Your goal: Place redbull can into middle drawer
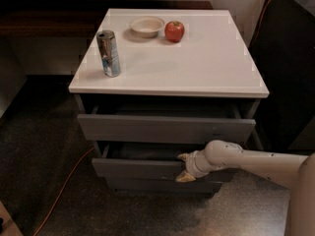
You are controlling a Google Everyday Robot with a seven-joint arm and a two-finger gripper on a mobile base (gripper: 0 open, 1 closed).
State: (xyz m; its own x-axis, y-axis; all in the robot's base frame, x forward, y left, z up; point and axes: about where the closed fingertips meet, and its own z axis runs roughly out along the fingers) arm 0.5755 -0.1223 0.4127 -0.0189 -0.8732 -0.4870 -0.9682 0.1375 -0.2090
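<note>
Dim, soft-focus scene, table [206,68] top brightly lit from above, deep shadow beneath it, pale gripper [183,167] at 5 o'clock in shade.

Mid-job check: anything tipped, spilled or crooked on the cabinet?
Nothing stands out. The redbull can stands upright on the white top, the bowl and apple sit farther back, and the gripper is at the front of the partly open middle drawer. The top drawer is ajar too.

Single camera sat high before the white-topped grey drawer cabinet [197,63], faced down, mid-range, whole unit framed. Cream two-finger gripper [183,167] showed at 5 o'clock, against the dark grey middle drawer [138,168] front.
</note>
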